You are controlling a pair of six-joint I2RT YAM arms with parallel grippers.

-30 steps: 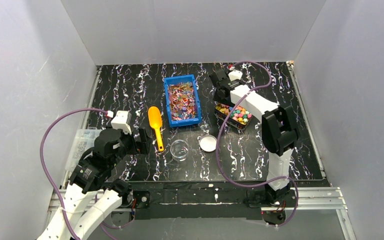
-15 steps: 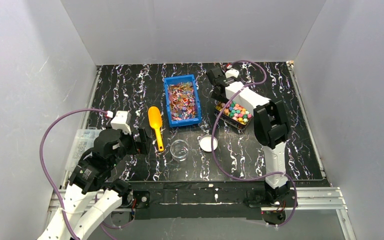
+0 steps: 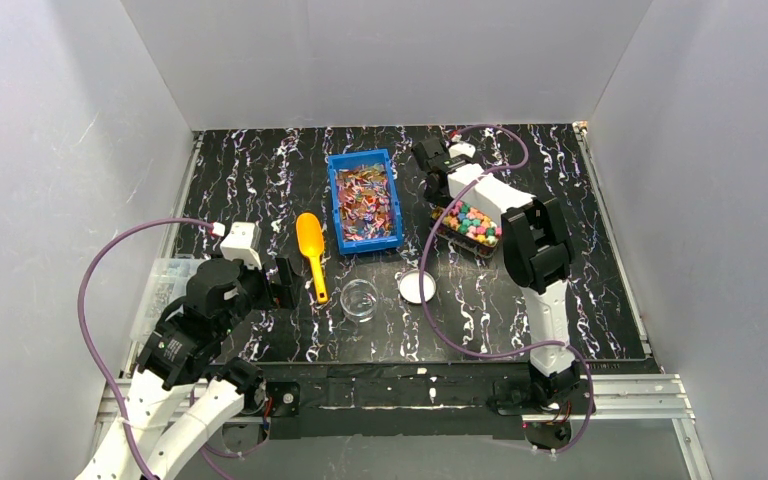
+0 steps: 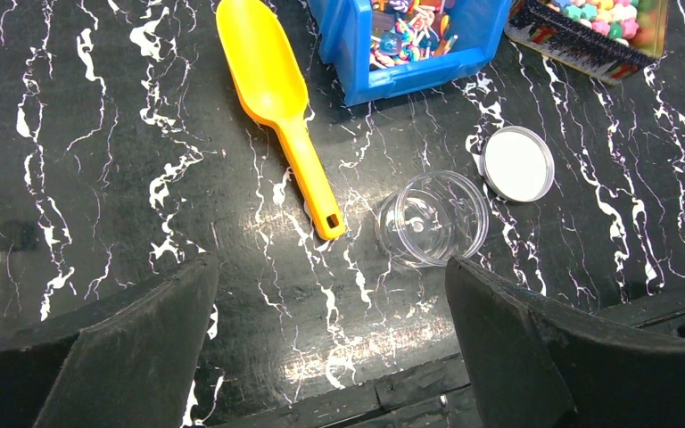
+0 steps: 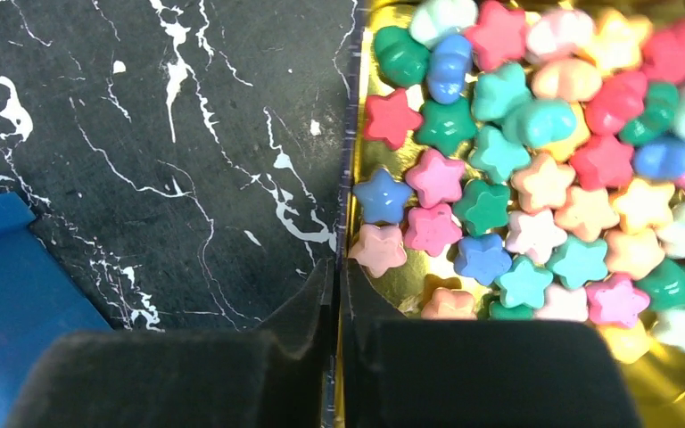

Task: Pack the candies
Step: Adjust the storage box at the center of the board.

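Nearest, the left gripper (image 4: 328,272) is hanging wide apart above the table, short of the jar (image 4: 432,218), lid (image 4: 517,163) and scoop (image 4: 276,98). Farther back, the right gripper (image 5: 337,283) is pinching a thin wall of the tray (image 5: 348,134). It is probably readying to drag the tray, so the pull should run low and slow to avoid tipping or buckling it. The candies (image 5: 535,178) are lying in that tray as chunky stars in pink, green, blue and red. Shiny wrapped ones (image 4: 401,31) are filling the bin (image 4: 410,71).
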